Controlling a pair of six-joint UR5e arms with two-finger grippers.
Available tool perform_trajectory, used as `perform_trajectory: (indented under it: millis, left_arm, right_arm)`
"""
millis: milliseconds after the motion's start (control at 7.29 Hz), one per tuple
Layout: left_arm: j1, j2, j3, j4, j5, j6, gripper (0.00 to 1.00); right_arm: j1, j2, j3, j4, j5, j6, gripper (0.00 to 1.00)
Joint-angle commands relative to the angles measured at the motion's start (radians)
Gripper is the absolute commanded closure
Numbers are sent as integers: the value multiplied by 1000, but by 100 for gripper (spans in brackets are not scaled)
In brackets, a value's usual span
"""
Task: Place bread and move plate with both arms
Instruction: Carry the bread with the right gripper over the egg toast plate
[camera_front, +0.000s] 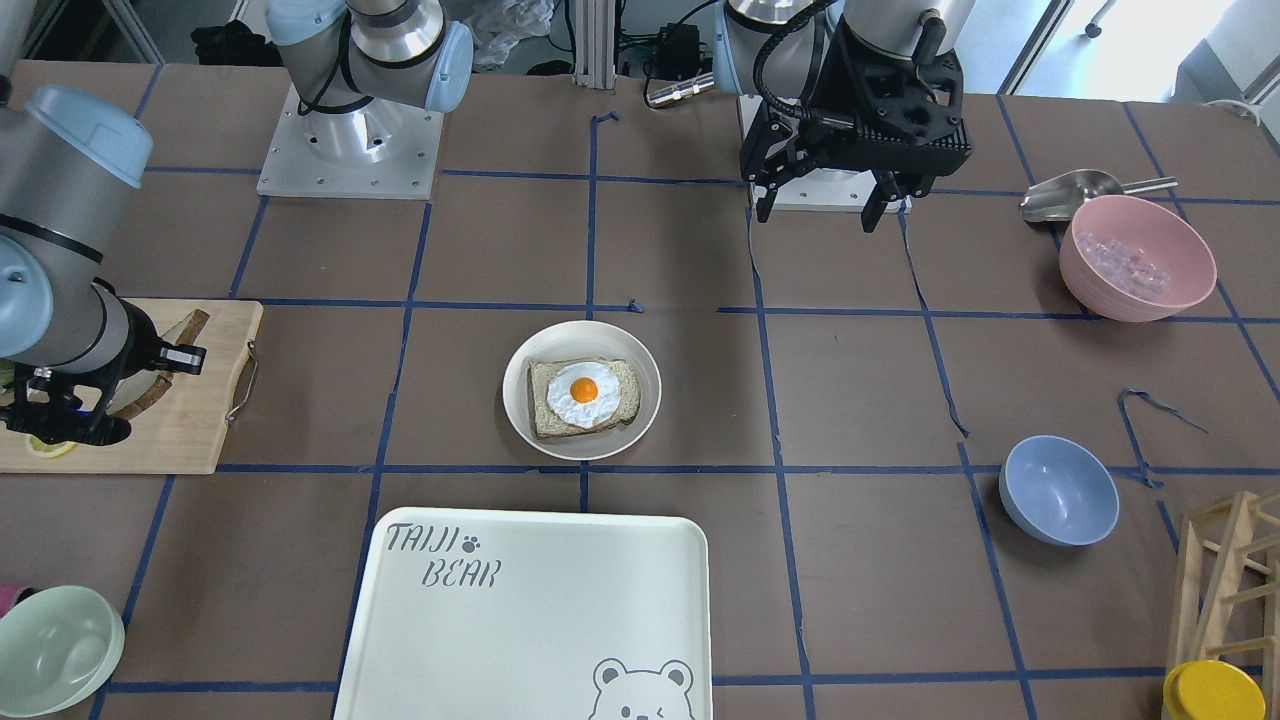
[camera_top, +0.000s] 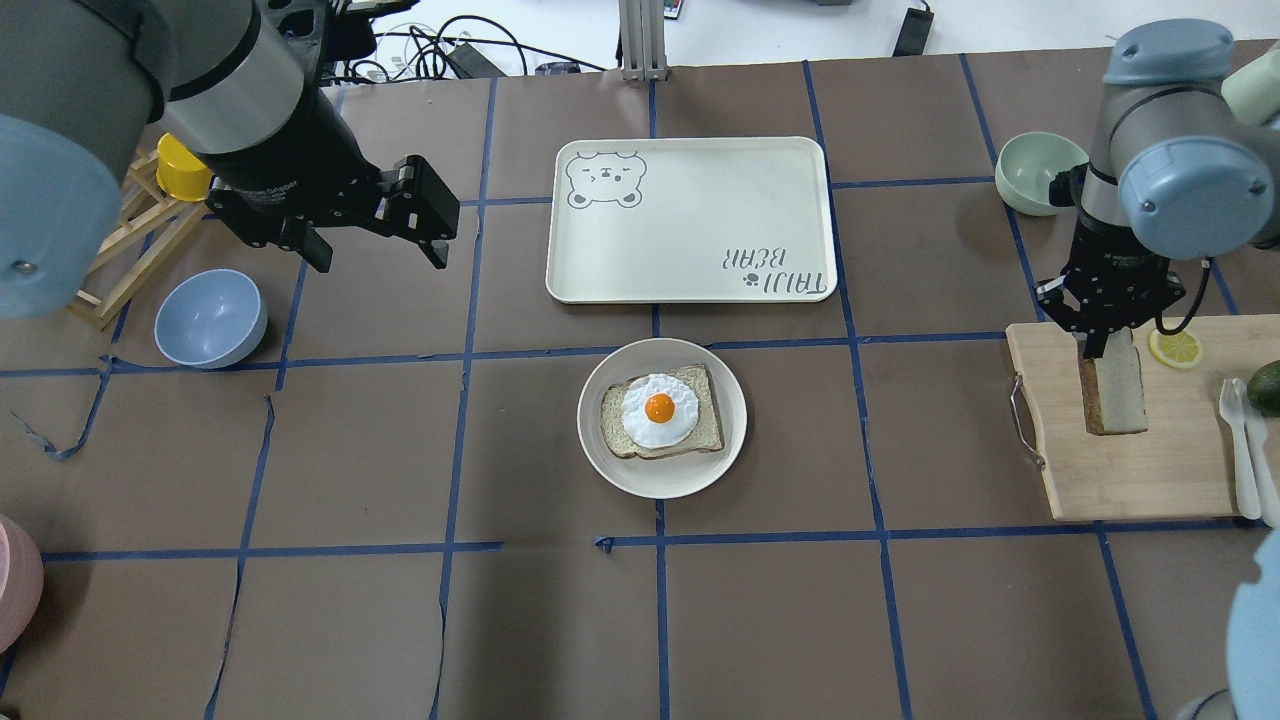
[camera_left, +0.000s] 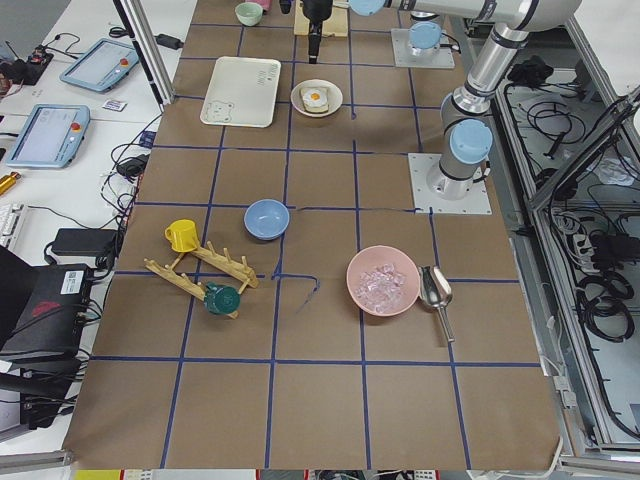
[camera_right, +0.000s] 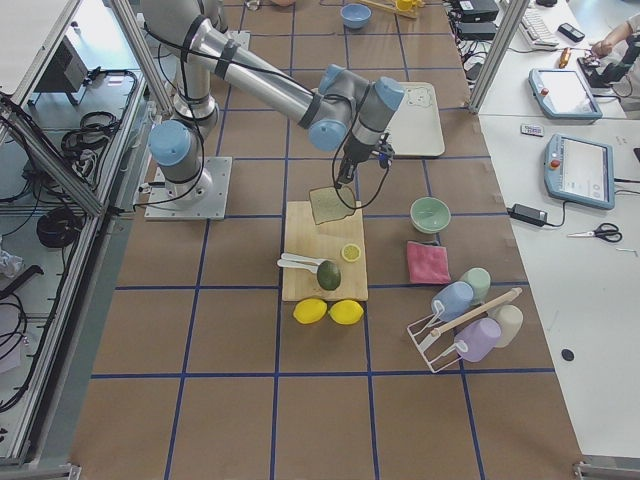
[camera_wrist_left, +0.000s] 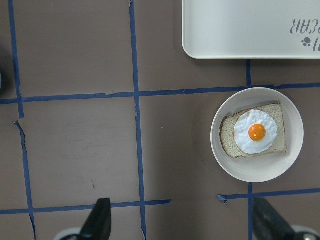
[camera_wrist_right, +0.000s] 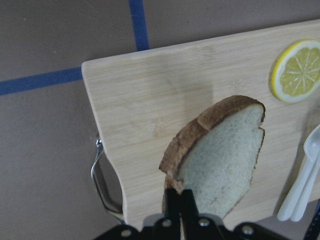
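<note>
Overhead: right gripper (camera_top: 1096, 345) is over the far end of the cutting board (camera_top: 1120, 480), jaws clamped tight on one end of the bread (camera_top: 1118, 390). The slice hangs close to upright, long axis running down from the fingers, dark crust edge on the plate's side. Left gripper (camera_top: 380, 250) hovers well apart from all that, btw the blue bowl (camera_top: 210, 318) and the tray (camera_top: 690, 220), jaws spread wide w/ nothing in them. Plate (camera_top: 600, 460) sits mid-table, just robot-side of the tray, w/ the egg toast (camera_top: 660, 412) on it.

Front view: plate (camera_front: 520, 405) in the centre, left gripper (camera_front: 818, 212) up near its base, gaping and empty. Right gripper is mostly hidden behind its own arm.

Left side view: too small to tell much, only the plate (camera_left: 300, 100) reads clearly.

Right side view: bread (camera_right: 328, 205) hangs over the board's far end. Looks maybe just clear of the wood, can't tell for sure.

Left wrist: fingertips (camera_wrist_left: 100, 222) far apart, bare table between, plate (camera_wrist_left: 220, 150) off to the side.

Right wrist: fingers (camera_wrist_right: 179, 202) squeezed onto the bread's near end. The rounded crust end points away from them, down at the board, near the lemon slice (camera_wrist_right: 300, 70).
</note>
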Motion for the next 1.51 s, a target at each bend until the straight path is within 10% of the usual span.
perform_trajectory:
  millis: [0,549,1373]
  left_arm:
    - [0,0,0,0,0,0,0]
    - [0,2,-2,-2,2,0,0]
    - [-2,3,-3,-3,2,0,0]
  right_arm:
    - [120,1,-137,186,112,178,100]
    - [412,29,-144,151,373,683,100]
    - [573,119,-142,21,481,1006,100]
